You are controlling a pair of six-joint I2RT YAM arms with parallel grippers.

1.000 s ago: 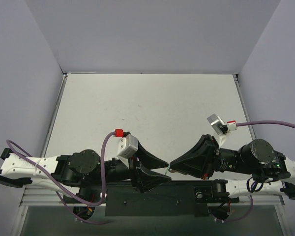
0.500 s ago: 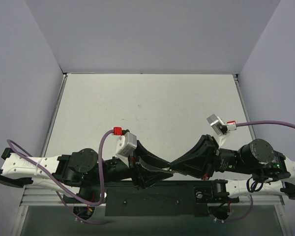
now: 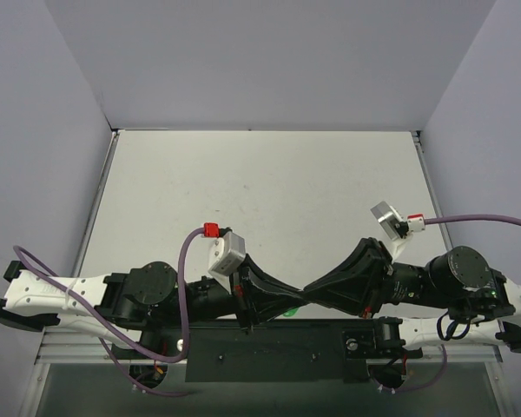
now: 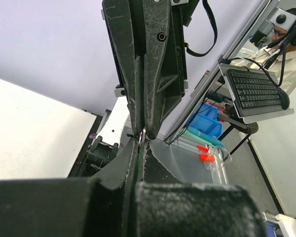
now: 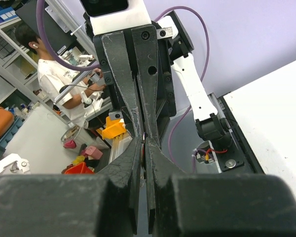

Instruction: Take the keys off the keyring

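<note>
Item: left gripper, black, two fingers, lying at the 6 o'clock edge of the white table and pointing toward 3 o'clock. Fingers clenched flat together; in the left wrist view a thin green sliver shows in the seam between them. Item: right gripper, black, two fingers, at the same 6 o'clock edge, pointing toward 9 o'clock, tip to tip with the left one. Fingers clenched, no gap visible in the right wrist view; what they pinch cannot be told. Item: the keyring, a small bright green piece, seen from above just at 6 o'clock of the left fingertips, partly covered by them, against the white table, just short of the dark base rail. Item: the key, a tiny silver-grey piece of metal, seen only in the left wrist view, sitting exactly where the two pairs of fingertips meet, with the right gripper's tips at 12 o'clock of it and the left gripper's at 6 o'clock; its shape is too small to make out and which fingers bear on it cannot be told. Item: purple cable, looping from a red plug on the left wrist camera toward 7 o'clock. Item: second purple cable, running from the right wrist camera toward 3 o'clock. Item: black keyboard, on a tilted stand beyond the table, at 2 o'clock in the left wrist view.
</note>
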